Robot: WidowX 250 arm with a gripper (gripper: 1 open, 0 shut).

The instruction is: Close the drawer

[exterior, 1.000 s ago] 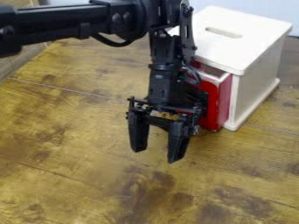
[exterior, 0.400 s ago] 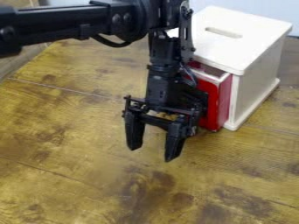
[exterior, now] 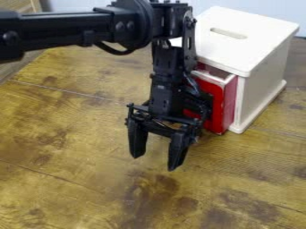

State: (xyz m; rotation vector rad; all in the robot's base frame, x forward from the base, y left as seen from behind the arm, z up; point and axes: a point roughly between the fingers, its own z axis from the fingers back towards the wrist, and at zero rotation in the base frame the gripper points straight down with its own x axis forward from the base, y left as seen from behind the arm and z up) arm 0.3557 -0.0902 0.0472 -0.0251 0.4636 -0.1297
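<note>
Compared with the earlier frame, almost nothing has shifted: my gripper [exterior: 158,148] sits a touch lower over the wooden table [exterior: 72,170], and the arm above it has barely changed its angle. Reading left to right, I see bare tabletop, then the black pincer with its 2 fingers spread wide and nothing between them, tips hanging just above the wood. Right behind it, partly hidden by the arm, is the drawer [exterior: 216,97], its red front sticking out of the cream-white cabinet [exterior: 256,54]. I judge the task not yet begun in effect: the drawer is open, I am in front of it but not pressing it, and the whole push inward remains.
</note>
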